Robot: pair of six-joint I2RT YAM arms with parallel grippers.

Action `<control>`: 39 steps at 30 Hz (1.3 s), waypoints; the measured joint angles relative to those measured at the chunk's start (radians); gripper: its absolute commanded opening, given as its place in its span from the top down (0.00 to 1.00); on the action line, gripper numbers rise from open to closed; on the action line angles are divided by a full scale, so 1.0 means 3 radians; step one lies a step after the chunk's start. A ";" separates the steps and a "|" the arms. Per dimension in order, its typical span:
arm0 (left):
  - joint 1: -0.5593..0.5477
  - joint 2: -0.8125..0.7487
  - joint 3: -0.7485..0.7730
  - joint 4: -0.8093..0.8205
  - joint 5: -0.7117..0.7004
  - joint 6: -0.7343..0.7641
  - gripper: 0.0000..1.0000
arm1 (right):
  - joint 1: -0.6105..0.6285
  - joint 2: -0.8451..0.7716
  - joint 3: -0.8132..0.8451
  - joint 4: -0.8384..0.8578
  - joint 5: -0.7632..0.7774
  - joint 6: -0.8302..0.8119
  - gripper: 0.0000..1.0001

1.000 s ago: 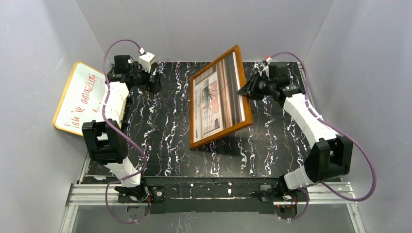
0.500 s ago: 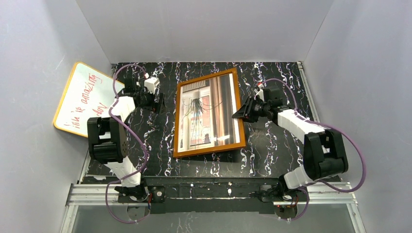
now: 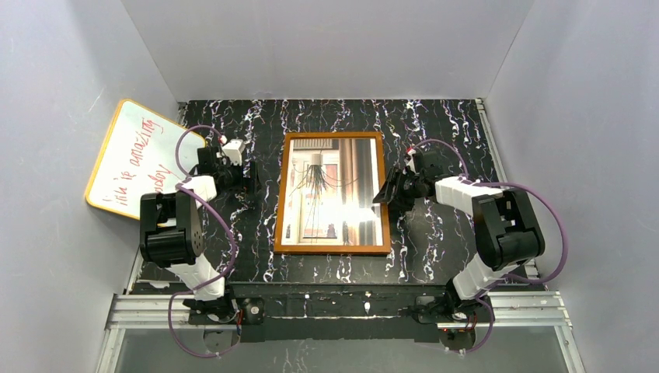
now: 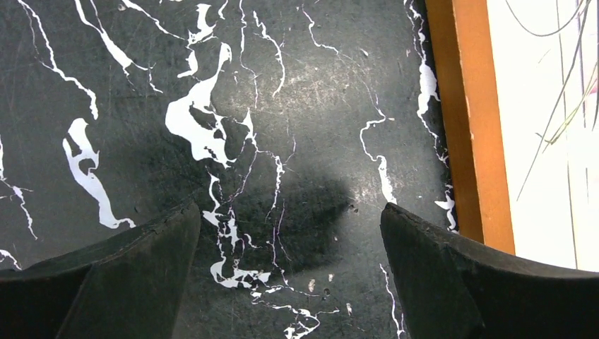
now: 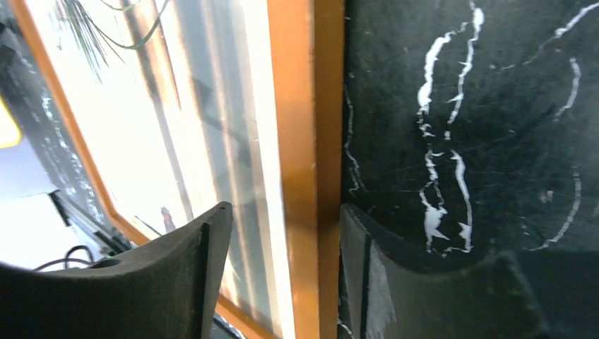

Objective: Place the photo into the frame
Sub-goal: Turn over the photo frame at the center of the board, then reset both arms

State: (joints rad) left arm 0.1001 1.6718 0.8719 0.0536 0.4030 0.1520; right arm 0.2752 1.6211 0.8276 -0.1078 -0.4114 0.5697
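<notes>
The orange-brown frame (image 3: 332, 137) lies flat on the black marbled table, long side running away from me. The photo (image 3: 330, 194) sits inside it, face up, with glare on the lower part. My right gripper (image 3: 383, 193) is at the frame's right edge. In the right wrist view its jaws (image 5: 282, 212) straddle the orange border (image 5: 300, 127) with a gap on the photo (image 5: 176, 106) side, so it looks open. My left gripper (image 3: 253, 176) is open and empty just left of the frame; its wrist view shows the frame (image 4: 473, 127) beside its right finger (image 4: 452, 275).
A yellow-edged whiteboard (image 3: 132, 155) with red writing leans against the left wall. Grey walls close in the table at the back, left and right. Purple cables loop off both arms.
The right gripper has brought the tilted frame down and toward me until it lies flat. The left gripper has moved nearer along the frame's left side.
</notes>
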 measured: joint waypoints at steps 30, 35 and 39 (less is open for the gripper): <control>0.0009 -0.0264 -0.1589 0.2726 -0.0615 -0.0552 0.02 | -0.0412 -0.1016 -0.1317 0.2015 0.3914 -0.0884 0.02; 0.0009 -0.0266 -0.1896 0.3264 -0.0707 -0.0697 0.02 | -0.0467 -0.0752 -0.1497 0.2660 0.3854 -0.1007 0.02; 0.0009 -0.0202 -0.2229 0.3925 -0.0725 -0.0745 0.02 | -0.0476 -0.0520 -0.1671 0.3087 0.3737 -0.1072 0.02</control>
State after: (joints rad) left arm 0.1028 1.6112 0.2031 1.2312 0.1856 -0.0715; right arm 0.1326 1.4651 0.3264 0.8185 0.7097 0.2481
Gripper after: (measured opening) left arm 0.981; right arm 0.982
